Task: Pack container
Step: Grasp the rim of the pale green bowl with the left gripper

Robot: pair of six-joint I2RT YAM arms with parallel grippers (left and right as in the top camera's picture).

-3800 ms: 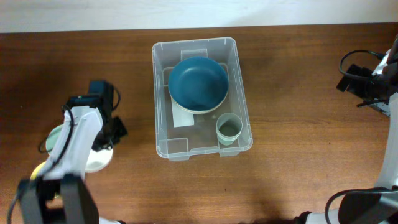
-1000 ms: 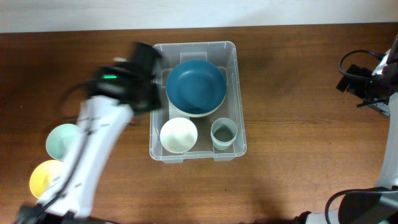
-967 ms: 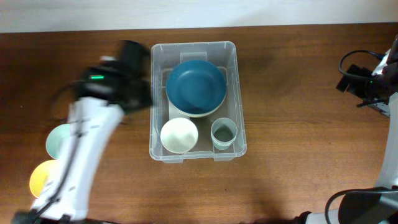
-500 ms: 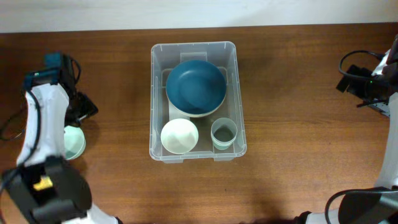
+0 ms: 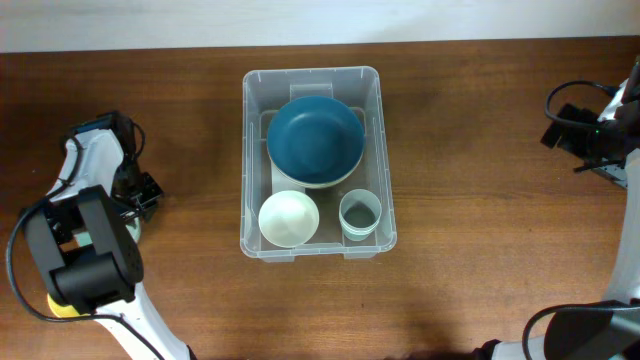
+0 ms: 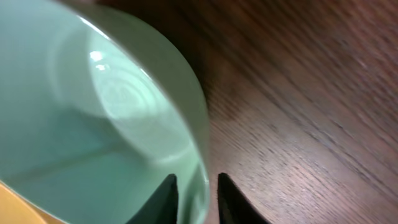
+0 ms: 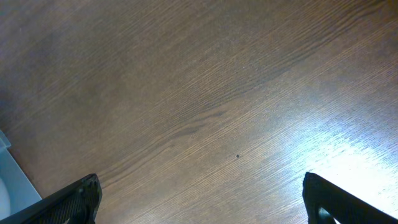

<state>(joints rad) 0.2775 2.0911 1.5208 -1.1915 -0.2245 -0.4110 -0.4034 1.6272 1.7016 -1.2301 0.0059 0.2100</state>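
Observation:
The container is a clear plastic bin at the table's middle. It holds a dark blue bowl, a white bowl and a pale green cup. My left gripper is at the far left over a mint green bowl, which my arm mostly hides in the overhead view. In the left wrist view my left gripper has one finger inside the bowl and one outside, closing on its rim. My right gripper is open and empty over bare wood at the far right, also seen in the overhead view.
A yellow bowl peeks out beside my left arm's base at the lower left. The table's back edge meets a pale wall strip behind the container. Bare wood lies between the container and my right arm.
The white bowl now sits in the container. My left arm has swung from the container's left side back to the far left and come down onto the mint green bowl's rim. The right arm has not moved.

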